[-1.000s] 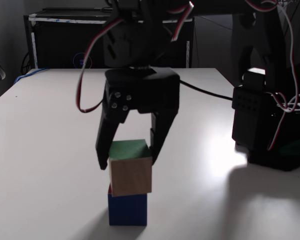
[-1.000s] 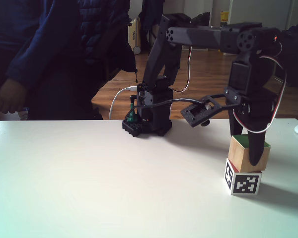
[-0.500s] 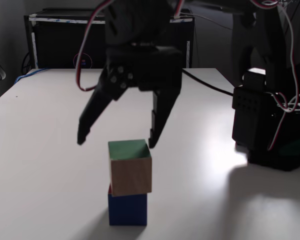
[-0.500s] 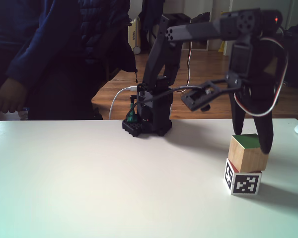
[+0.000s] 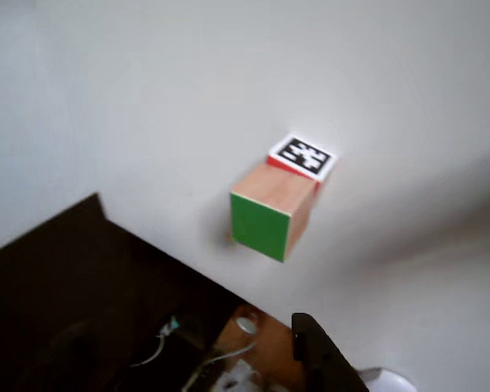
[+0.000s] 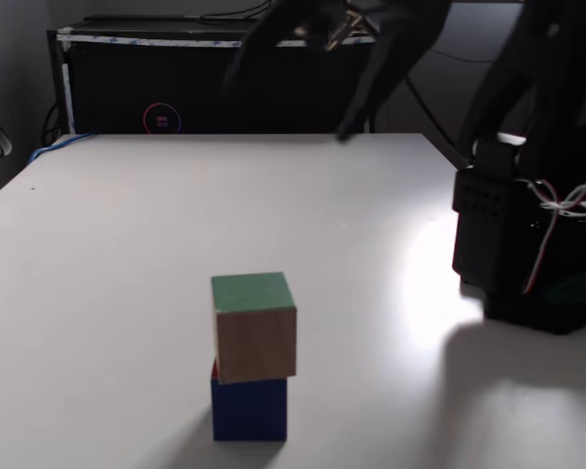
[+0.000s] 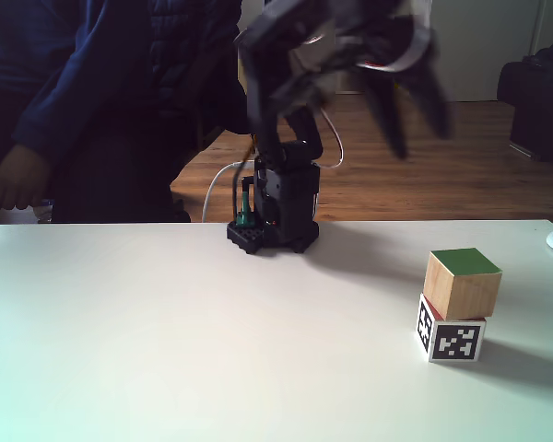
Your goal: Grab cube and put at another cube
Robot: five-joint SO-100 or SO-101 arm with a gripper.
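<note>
The wooden cube (image 6: 255,339) with its green face up rests on top of the other cube (image 6: 249,408), which looks blue from this side with a red sliver at its top edge. In a fixed view the wooden cube (image 7: 461,285) sits slightly askew on the marker cube (image 7: 452,339), black-and-white markers facing the camera. The other view shows the wooden cube (image 5: 271,206) and the marker cube (image 5: 303,157) from above. My gripper (image 6: 288,106) is motion-blurred, high above the table, with jaws spread open and nothing held. It also hangs blurred well above the stack (image 7: 419,133).
The arm's base (image 6: 523,244) stands at the table's right side, also visible at the far edge (image 7: 276,216). A person in a dark jacket (image 7: 83,101) stands behind the table. A black cabinet (image 6: 127,88) lies beyond the far edge.
The gripper, open around the wooden cube a second ago, has lifted clear and swung up and back toward the base. The stacked cubes have not moved.
</note>
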